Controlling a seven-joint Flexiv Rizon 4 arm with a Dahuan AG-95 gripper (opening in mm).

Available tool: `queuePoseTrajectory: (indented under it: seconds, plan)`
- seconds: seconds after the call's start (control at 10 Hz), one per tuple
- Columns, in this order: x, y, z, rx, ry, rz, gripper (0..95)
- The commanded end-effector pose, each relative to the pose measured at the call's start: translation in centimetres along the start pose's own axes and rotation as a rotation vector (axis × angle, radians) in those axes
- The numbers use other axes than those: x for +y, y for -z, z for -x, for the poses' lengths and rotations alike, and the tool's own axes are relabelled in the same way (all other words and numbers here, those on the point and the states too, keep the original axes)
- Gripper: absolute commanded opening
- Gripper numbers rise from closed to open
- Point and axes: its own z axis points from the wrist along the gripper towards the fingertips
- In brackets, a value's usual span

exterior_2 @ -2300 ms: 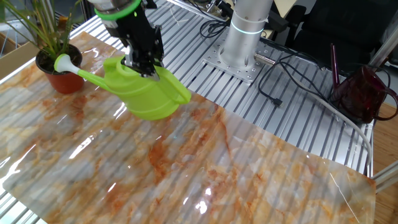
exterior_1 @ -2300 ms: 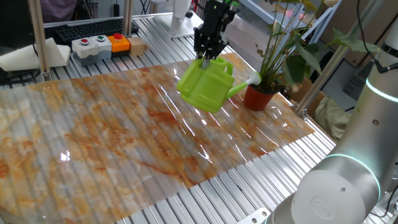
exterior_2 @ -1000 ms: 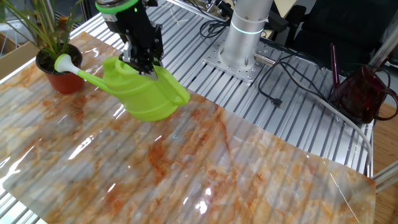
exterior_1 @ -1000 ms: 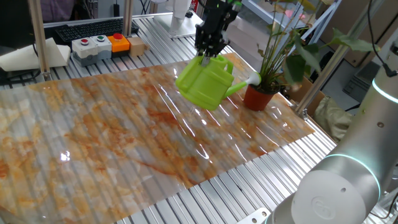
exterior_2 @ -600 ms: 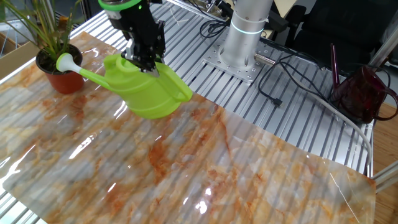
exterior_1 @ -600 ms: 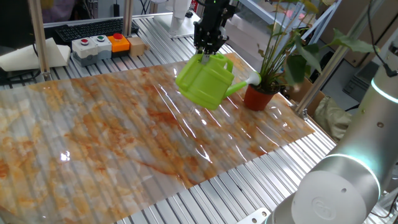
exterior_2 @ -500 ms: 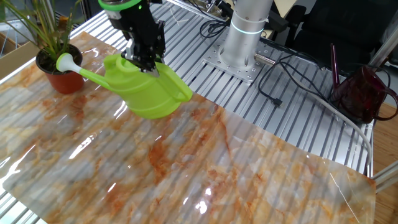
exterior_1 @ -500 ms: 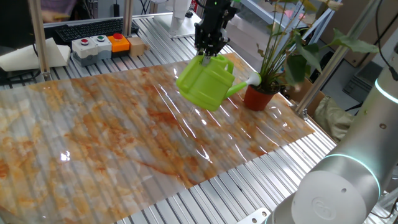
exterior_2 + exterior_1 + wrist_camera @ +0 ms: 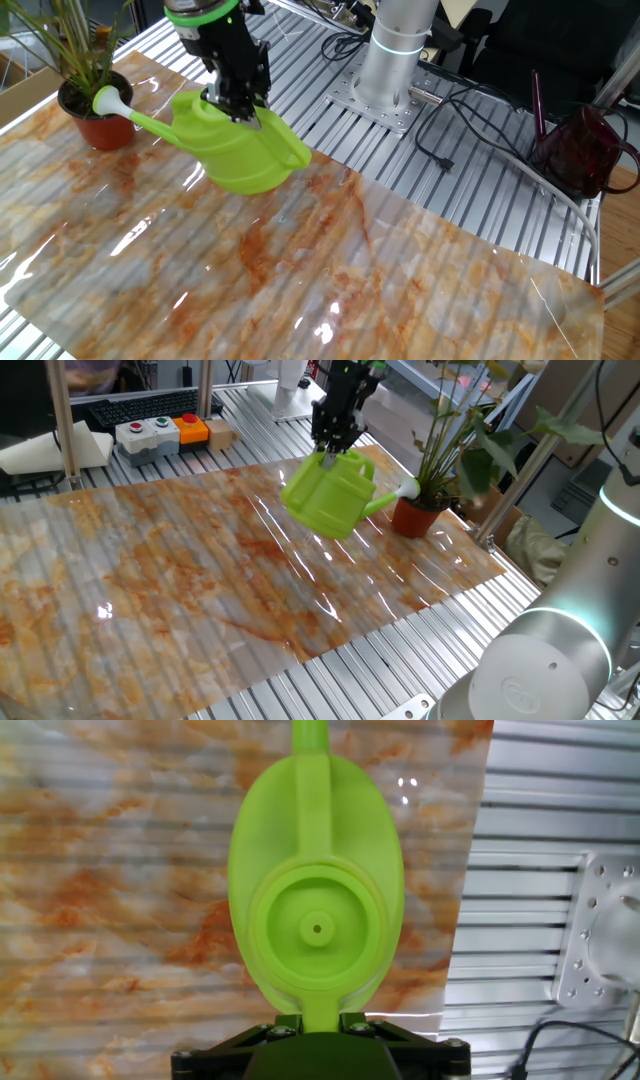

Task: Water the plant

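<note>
The plant (image 9: 447,435) has long thin stems and large dark-green leaves in a small terracotta-red pot (image 9: 415,516) at the mat's far right; its pot also shows in the other fixed view (image 9: 92,115). My gripper (image 9: 333,445) is shut on the handle of a lime-green watering can (image 9: 330,495) and holds it above the mat, tilted toward the plant. Its white-tipped spout (image 9: 404,489) reaches the pot's rim. In the other fixed view the gripper (image 9: 238,103) grips the can (image 9: 240,150) from above. In the hand view the can (image 9: 316,910) fills the centre, its handle between my fingers (image 9: 318,1020).
A marbled orange mat (image 9: 200,570) covers the slatted metal table. A button box (image 9: 160,435) and keyboard stand at the back. The arm's base (image 9: 395,60), cables and a dark red jug (image 9: 585,150) stand beyond the mat.
The gripper and can have shifted slightly away from the plant and risen a little; the spout stays at the pot. The grip is unchanged.
</note>
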Motion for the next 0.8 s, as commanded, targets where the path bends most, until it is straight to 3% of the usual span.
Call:
queuePoseTrajectory:
  seconds: [0.1, 0.8]
  plan:
    - [0.08, -0.16, 0.03, -0.055, 0.033, -0.003, 0.0]
    - [0.1, -0.11, 0.05, -0.057, 0.007, -0.005, 0.0]
